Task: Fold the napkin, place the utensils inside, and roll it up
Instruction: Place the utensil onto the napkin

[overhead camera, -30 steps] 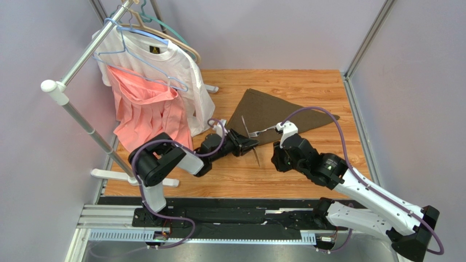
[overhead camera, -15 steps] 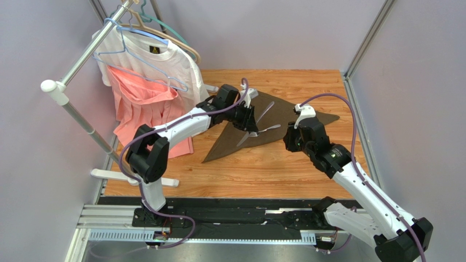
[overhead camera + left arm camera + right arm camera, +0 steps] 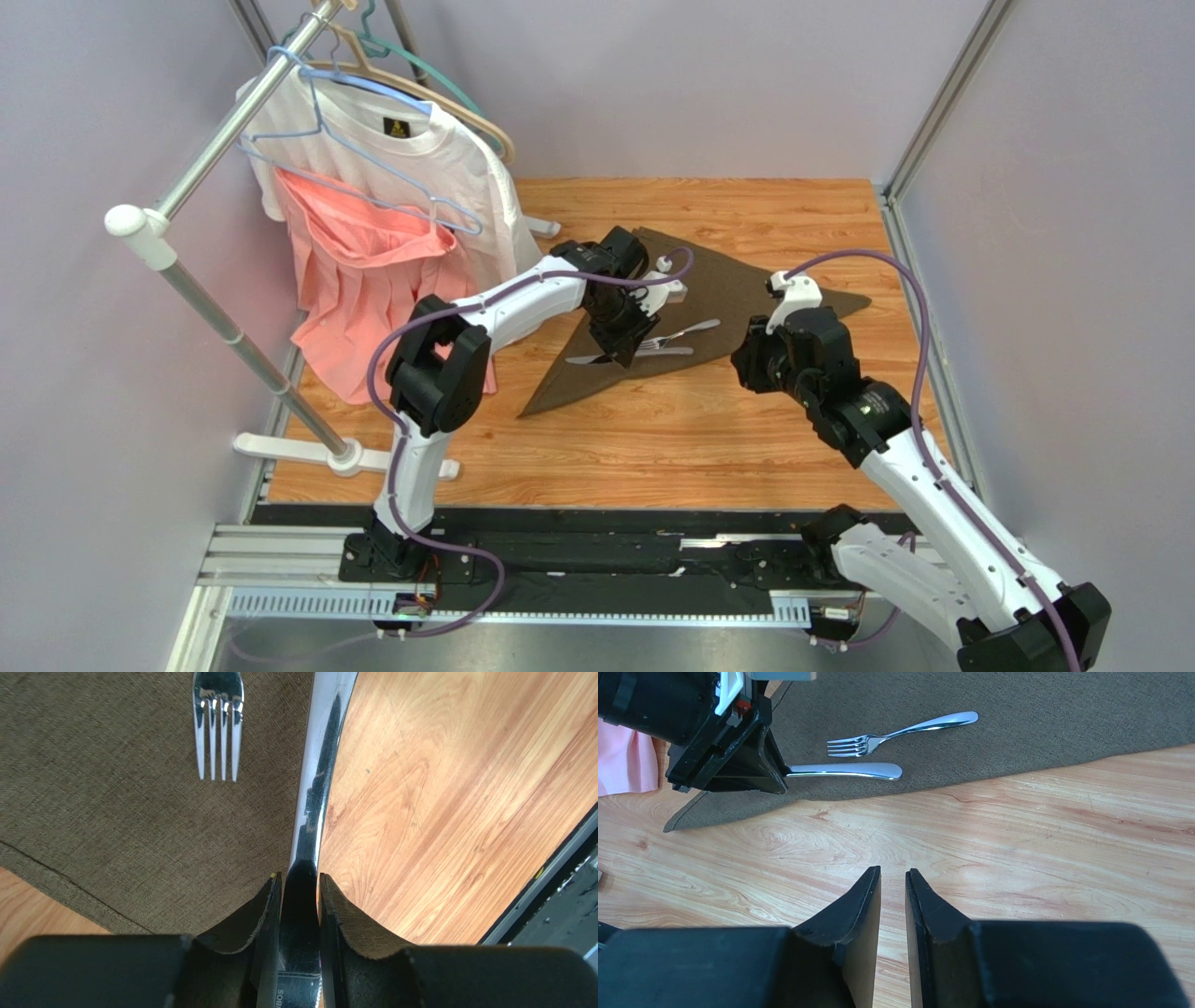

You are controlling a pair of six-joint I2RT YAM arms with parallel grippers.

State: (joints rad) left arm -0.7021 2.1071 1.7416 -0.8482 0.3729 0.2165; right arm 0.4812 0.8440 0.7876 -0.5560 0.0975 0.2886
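Napkin (image 3: 730, 287) folded triangular on wood tabletop (image 3: 673, 434), grey walls (image 3: 673, 84), left fingers (image 3: 242, 927) pinching knife (image 3: 319, 791), right fingers (image 3: 857, 910) narrowly parted, empty

One napkin (image 3: 765, 287) is showing, plus one fork (image 3: 904, 731) and one knife (image 3: 843, 771). Two garments are hanging on one clothes rack (image 3: 129, 221): one white T-shirt (image 3: 449, 175), one pink garment (image 3: 372, 287). Two arms are showing too: left arm (image 3: 519, 301), right arm (image 3: 898, 448).

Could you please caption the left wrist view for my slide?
Left fingers pinch the knife at the napkin's edge, the fork lying on the cloth nearby.
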